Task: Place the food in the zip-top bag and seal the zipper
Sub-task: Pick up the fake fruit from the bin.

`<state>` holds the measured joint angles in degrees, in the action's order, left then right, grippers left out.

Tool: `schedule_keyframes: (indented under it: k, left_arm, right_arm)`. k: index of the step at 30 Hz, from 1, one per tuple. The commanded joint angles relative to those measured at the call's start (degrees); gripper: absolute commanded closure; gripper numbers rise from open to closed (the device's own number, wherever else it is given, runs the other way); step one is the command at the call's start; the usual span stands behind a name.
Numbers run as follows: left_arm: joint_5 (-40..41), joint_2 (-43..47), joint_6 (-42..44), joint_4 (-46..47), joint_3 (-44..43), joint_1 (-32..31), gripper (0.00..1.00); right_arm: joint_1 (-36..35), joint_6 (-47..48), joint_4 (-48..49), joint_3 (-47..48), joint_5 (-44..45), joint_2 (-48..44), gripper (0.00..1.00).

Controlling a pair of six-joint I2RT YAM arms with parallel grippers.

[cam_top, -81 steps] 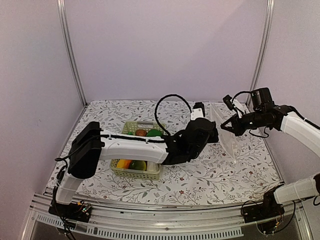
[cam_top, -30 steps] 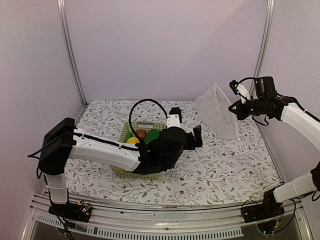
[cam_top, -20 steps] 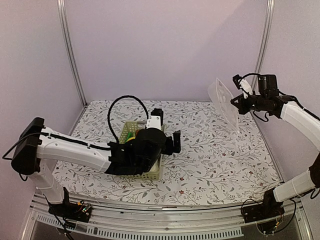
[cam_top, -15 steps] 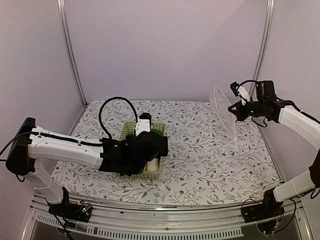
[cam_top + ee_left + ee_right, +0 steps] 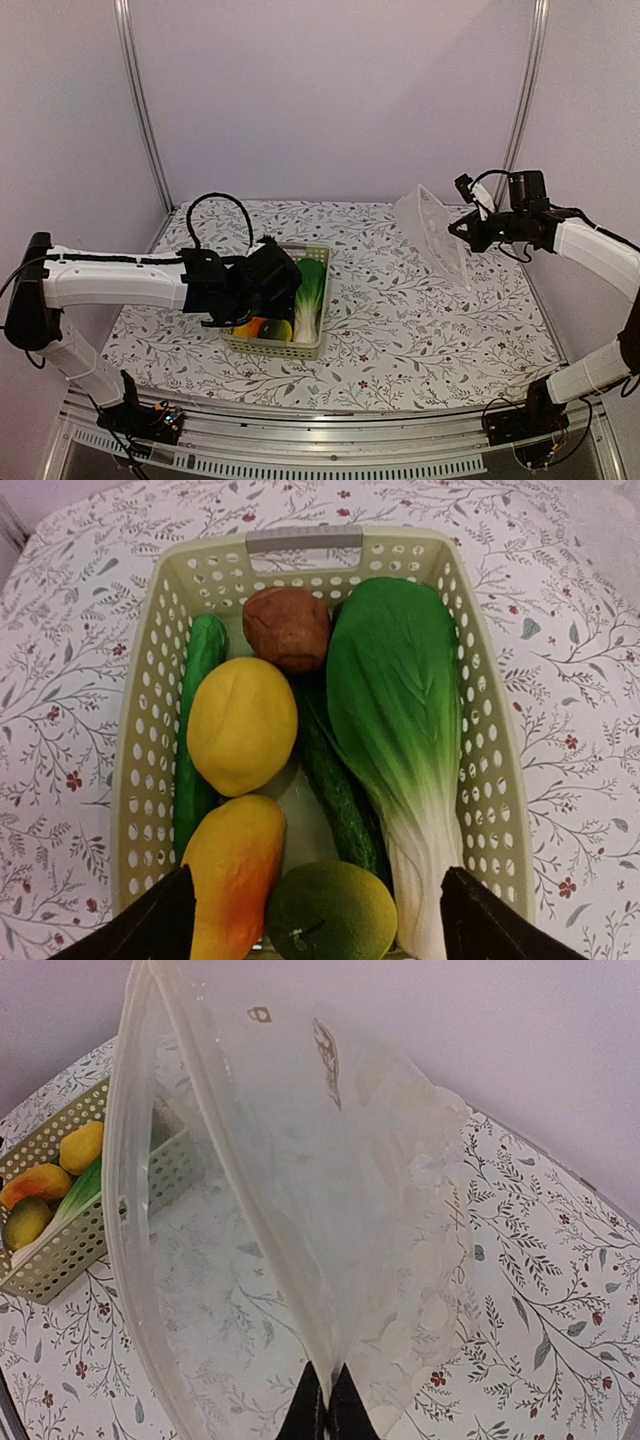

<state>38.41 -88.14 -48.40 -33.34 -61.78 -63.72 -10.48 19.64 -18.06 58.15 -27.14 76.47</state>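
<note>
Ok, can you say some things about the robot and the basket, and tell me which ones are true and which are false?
1. The right pincer holds the zip-top bag up in the air. True.
2. The bag already has something in it. False: it looks empty, and the food is all in the basket.
3. The left pincer is open above the basket. True.
4. The yellow fruit lies outside the basket. False: it is in the basket, beside the brown piece.
5. The leafy green vegetable is in the basket. True.
</note>
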Motion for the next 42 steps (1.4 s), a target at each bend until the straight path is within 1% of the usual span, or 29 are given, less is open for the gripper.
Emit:
schedule_keyframes:
  k: [1, 3, 5, 10, 16, 19, 23, 24, 26, 30, 32, 34, 35, 37, 39, 40, 42]
  left_arm:
    - [-15.6, -1.4, 0.1, -6.1, -2.1, 5.2, 0.17]
    - [-17.1, -2.3, 1.3, -6.7, -2.5, 6.9, 0.17]
    - [-20.6, -3.9, 3.2, -6.6, -3.6, 8.8, 0.22]
    - [-24.1, -8.5, 5.3, -9.1, -7.1, 10.5, 0.27]
    - [-25.6, -14.3, 6.6, -14.8, -11.1, 10.6, 0.29]
    - [-27.2, -15.7, 7.0, -15.3, -11.8, 10.6, 0.34]
    - [-30.4, -17.1, 7.9, -15.8, -13.0, 10.4, 0.37]
    - [-30.5, -17.3, 8.1, -16.1, -13.2, 10.3, 0.38]
    - [-30.3, -17.7, 8.3, -17.1, -13.4, 10.2, 0.45]
    - [-31.0, -17.6, 8.6, -19.1, -13.5, 9.9, 0.52]
    - [-32.0, -16.8, 8.5, -19.8, -13.3, 9.5, 0.47]
    - [-31.8, -15.5, 8.3, -20.5, -13.2, 8.8, 0.28]
    - [-31.6, -14.8, 8.1, -20.6, -12.9, 8.5, 0.24]
    - [-31.7, -13.6, 8.0, -20.7, -12.1, 8.1, 0.23]
    - [-31.7, -12.8, 7.6, -20.6, -10.4, 7.7, 0.25]
    - [-31.6, -12.6, 7.5, -20.4, -9.5, 7.6, 0.26]
    - [-31.4, -12.5, 7.5, -19.9, -8.2, 7.4, 0.32]
  right_arm:
    - [0.1, 1.8, 0.7, -0.8, -2.2, 1.4, 1.00]
    - [0.1, 2.6, 0.7, -0.9, -2.3, 1.7, 1.00]
    - [0.1, 2.9, 0.7, -0.9, -2.7, 2.1, 1.00]
    - [0.1, 3.1, 0.6, -0.9, -5.6, 3.9, 1.00]
    - [0.1, 3.6, 0.4, -0.9, -5.9, 4.1, 1.00]
    - [0.1, 3.6, 0.4, -0.8, -6.4, 4.3, 1.00]
    - [0.1, 3.8, 0.1, -0.8, -6.4, 4.6, 1.00]
    - [0.1, 3.9, 0.1, -0.8, -6.2, 4.6, 1.00]
    - [0.1, 4.1, 0.1, -0.8, -6.0, 4.5, 1.00]
    - [0.0, 4.0, 0.1, -0.9, -6.0, 4.7, 1.00]
    - [0.0, 3.9, -0.1, -0.8, -6.1, 4.8, 1.00]
    - [0.1, 3.9, -0.3, -0.7, -6.2, 4.9, 1.00]
    - [0.1, 3.9, -0.4, -0.7, -6.2, 4.8, 1.00]
    - [0.1, 4.0, -0.4, -0.7, -6.2, 4.6, 0.99]
    - [0.0, 4.2, -0.5, -0.8, -6.2, 4.6, 0.99]
    - [0.0, 4.3, -0.5, -0.8, -6.3, 4.4, 0.99]
    - [0.1, 4.5, -0.5, -0.8, -6.4, 4.2, 0.99]
